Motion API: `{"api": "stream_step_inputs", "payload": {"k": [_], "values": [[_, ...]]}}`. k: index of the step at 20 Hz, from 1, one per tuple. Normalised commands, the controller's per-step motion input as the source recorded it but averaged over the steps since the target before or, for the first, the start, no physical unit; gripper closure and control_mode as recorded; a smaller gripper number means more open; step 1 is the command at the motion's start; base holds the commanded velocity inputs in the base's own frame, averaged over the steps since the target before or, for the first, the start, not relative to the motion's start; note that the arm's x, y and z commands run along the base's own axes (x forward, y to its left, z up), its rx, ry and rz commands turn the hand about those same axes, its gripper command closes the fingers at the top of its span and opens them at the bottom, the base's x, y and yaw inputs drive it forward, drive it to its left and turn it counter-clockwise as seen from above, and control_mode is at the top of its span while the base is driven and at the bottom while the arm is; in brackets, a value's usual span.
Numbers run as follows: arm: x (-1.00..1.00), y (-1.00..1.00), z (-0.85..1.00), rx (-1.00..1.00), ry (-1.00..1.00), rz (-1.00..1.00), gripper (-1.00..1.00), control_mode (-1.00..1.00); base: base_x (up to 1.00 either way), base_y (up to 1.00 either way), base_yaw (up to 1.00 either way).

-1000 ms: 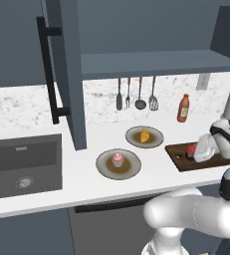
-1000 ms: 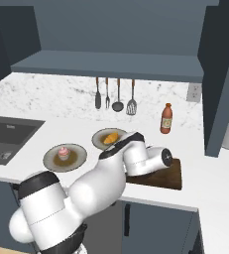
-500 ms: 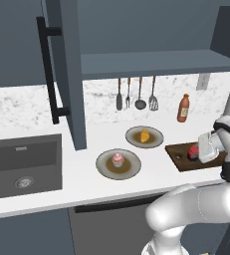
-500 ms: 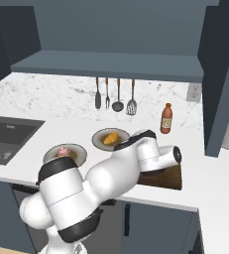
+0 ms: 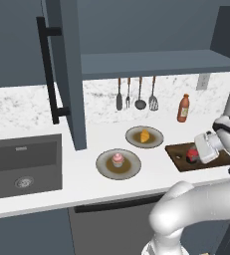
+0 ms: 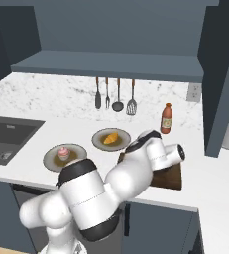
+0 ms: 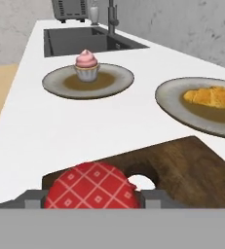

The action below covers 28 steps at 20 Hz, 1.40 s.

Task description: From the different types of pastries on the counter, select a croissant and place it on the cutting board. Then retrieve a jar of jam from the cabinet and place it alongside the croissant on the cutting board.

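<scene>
My gripper (image 7: 90, 199) is shut on the jar of jam (image 7: 90, 187), whose red checked lid sits between the grey fingertips (image 7: 32, 198). The jar (image 5: 191, 155) is low over the near-left end of the dark cutting board (image 5: 186, 164), just beside the board's hole (image 7: 141, 182). In the left base view the gripper (image 5: 198, 152) reaches in from the right. The golden croissant (image 5: 145, 136) lies on its grey plate (image 7: 172, 99), left of the board. A pink-frosted cupcake (image 5: 118, 159) stands on a second plate. The arm hides the gripper in the right base view.
The cabinet door (image 5: 69, 74) with its black bar handle (image 5: 49, 74) stands open over the counter (image 5: 86, 149). An orange-red bottle (image 5: 183, 108) stands at the back wall near hanging utensils (image 5: 136, 93). The dark sink (image 5: 22, 164) is at the left.
The hand has settled slightly lower with the jar over the board's left end. The arm's elbow has swung across the right base view. The pastries have not moved.
</scene>
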Motion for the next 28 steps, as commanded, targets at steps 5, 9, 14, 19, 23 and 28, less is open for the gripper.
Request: {"api": "stream_step_inputs", "payload": {"k": [5, 9, 14, 19, 23, 28], "values": [[0.20, -0.07, -0.09, 0.00, 0.00, 0.11, 1.00, -1.00, 0.00, 0.00, 0.00], [0.01, -0.04, -0.10, 0.00, 0.00, 0.10, 1.00, -1.00, 0.00, 0.00, 0.00], [0.00, 0.00, -0.05, 0.00, 0.00, 0.03, 1.00, -1.00, 0.00, 0.00, 0.00], [0.00, 0.00, 0.00, 0.00, 0.00, 0.00, 1.00, -1.00, 0.00, 0.00, 0.00], [0.00, 0.00, 0.00, 0.00, 0.00, 0.00, -1.00, -1.00, 0.00, 0.00, 0.00], [0.00, 0.00, 0.00, 0.00, 0.00, 0.00, -1.00, -1.00, 0.00, 0.00, 0.00]]}}
